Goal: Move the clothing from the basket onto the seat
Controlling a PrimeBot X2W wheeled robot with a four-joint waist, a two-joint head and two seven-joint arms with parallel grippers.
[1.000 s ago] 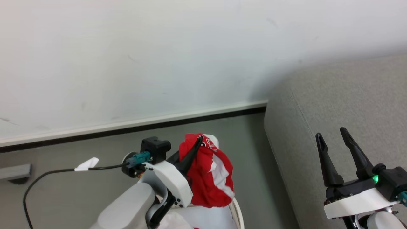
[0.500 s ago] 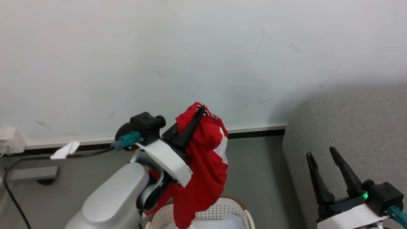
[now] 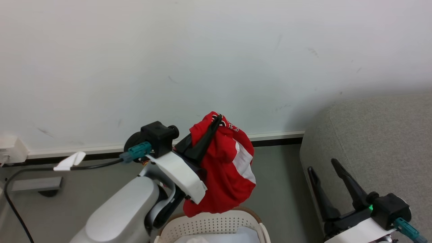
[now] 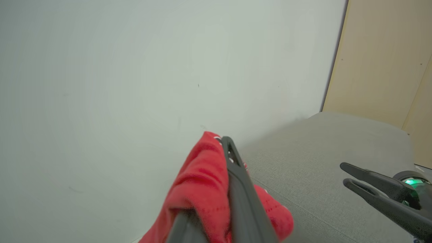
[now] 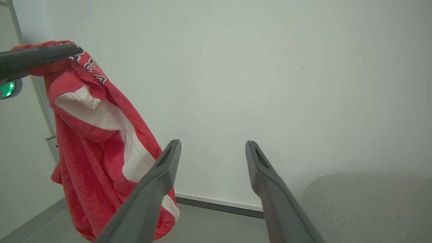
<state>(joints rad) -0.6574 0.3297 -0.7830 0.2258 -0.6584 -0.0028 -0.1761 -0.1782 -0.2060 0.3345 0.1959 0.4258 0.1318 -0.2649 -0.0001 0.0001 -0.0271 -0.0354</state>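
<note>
White fabric [image 3: 243,235] in the basket [image 3: 209,223], red clothing [image 3: 225,175] just above

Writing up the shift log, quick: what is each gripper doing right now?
Left gripper: shut on the red garment.
Right gripper: open, holding nothing.

Bright, even light; soft shadow on the wall [image 3: 202,60]; foreground blurred.

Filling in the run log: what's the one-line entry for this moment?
left gripper: jaws shut on red garment | garment: hangs above basket | right gripper: jaws open, empty | step: garment not yet on seat
</note>
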